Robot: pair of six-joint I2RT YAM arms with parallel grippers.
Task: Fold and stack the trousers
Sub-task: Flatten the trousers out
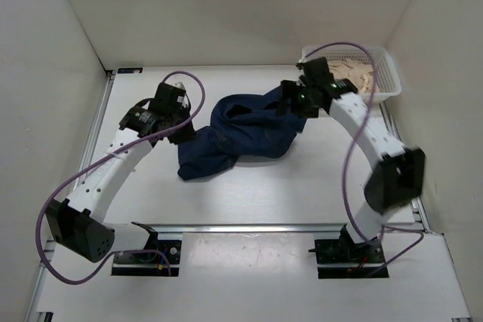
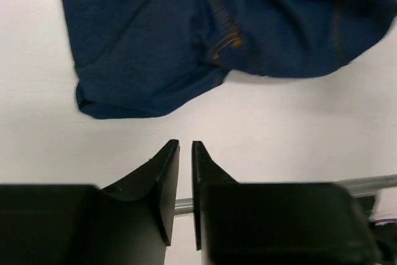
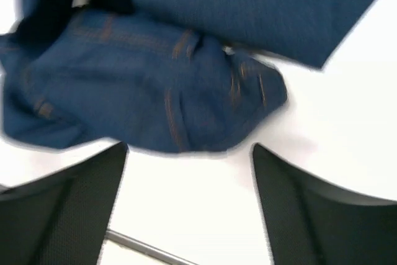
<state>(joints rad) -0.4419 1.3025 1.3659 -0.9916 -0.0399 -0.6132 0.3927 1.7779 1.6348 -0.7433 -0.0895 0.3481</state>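
The left pincer [image 2: 185, 145] hangs over the white desk [image 1: 264, 201] just beside the trousers [image 1: 245, 135], its fingers pressed almost together on nothing. The dark denim lies crumpled mid-desk. The right pincer [image 3: 189, 147] is spread wide above its far right end, near a white basket [image 1: 386, 73]

1. Robot lab test cell, not a home or a shop.
2. Plain white panel walls [image 1: 45, 73] box in the left, far and right sides of a white table [image 1: 249, 201].
3. Metal rails [image 1: 249, 228] run along the table's near edge and sides.
4. Left arm [image 1: 113, 167] and right arm [image 1: 370, 137] are bolted at the near edge, with loose purple cables [image 1: 346, 175] looping off them.
5. Few props: crumpled trousers [image 1: 241, 137] mid-table and a white plastic basket [image 1: 392, 73] at the far right.
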